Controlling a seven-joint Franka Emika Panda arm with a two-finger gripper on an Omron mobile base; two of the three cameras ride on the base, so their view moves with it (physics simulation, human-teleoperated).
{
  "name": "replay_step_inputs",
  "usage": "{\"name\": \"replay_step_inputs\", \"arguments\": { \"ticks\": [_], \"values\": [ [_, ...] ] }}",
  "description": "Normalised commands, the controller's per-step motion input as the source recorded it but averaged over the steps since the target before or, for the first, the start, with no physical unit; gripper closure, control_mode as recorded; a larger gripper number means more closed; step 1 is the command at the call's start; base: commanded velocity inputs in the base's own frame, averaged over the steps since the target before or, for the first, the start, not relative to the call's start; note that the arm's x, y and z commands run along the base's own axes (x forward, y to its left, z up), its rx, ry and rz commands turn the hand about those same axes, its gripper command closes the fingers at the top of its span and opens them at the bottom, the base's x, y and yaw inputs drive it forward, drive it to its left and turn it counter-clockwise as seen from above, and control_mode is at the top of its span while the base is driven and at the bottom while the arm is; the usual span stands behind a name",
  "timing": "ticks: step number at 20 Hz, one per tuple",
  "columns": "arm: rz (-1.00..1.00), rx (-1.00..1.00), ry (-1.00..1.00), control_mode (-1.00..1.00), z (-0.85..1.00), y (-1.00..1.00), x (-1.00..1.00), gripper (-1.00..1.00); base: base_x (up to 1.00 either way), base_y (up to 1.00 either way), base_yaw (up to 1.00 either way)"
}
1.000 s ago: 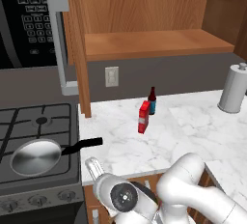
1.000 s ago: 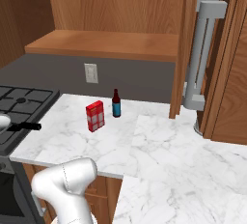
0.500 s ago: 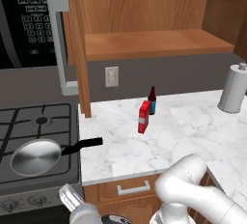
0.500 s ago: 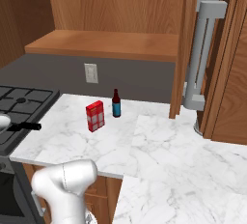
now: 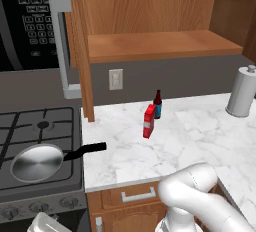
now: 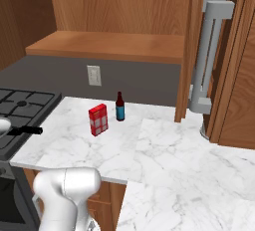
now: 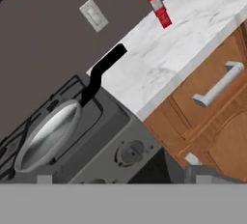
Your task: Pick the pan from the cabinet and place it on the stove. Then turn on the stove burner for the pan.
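Note:
The silver-grey pan (image 5: 36,161) rests on the front right grate of the dark stove (image 5: 30,126), its black handle (image 5: 86,150) reaching over the marble counter edge. Its burner is hidden beneath it. In the hand view the pan (image 7: 47,135) lies at the left, and a grey knob (image 7: 130,152) on the stove front sits just above my gripper (image 7: 120,179). The gripper is open and holds nothing, low in front of the stove's knob row (image 5: 30,209). The brown cabinet (image 5: 155,46) stands open above the counter, its shelf bare.
A red box (image 5: 148,121) and a dark bottle (image 5: 157,105) stand on the marble counter (image 5: 190,136). A paper towel roll (image 5: 242,91) is at the far right. The black microwave (image 5: 27,21) hangs over the stove. A wooden drawer (image 7: 217,90) sits below the counter.
My hand has swung left and down along the counter front, from above the drawer to the stove's knob panel. The pan has stayed put.

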Motion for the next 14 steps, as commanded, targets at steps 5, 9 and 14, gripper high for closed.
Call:
{"name": "replay_step_inputs", "arguments": {
  "ticks": [5,9,14],
  "values": [
    [-0.04,-0.28,-0.08,-1.00,0.00,0.00,-0.16,-1.00,0.00,0.00,0.00],
    [-0.01,-0.28,-0.09,-1.00,0.13,0.00,-0.03,-1.00,0.00,0.00,0.00],
    [0.00,-0.28,-0.07,-1.00,0.30,0.06,0.00,-1.00,0.00,0.00,0.00]
  ]
}}
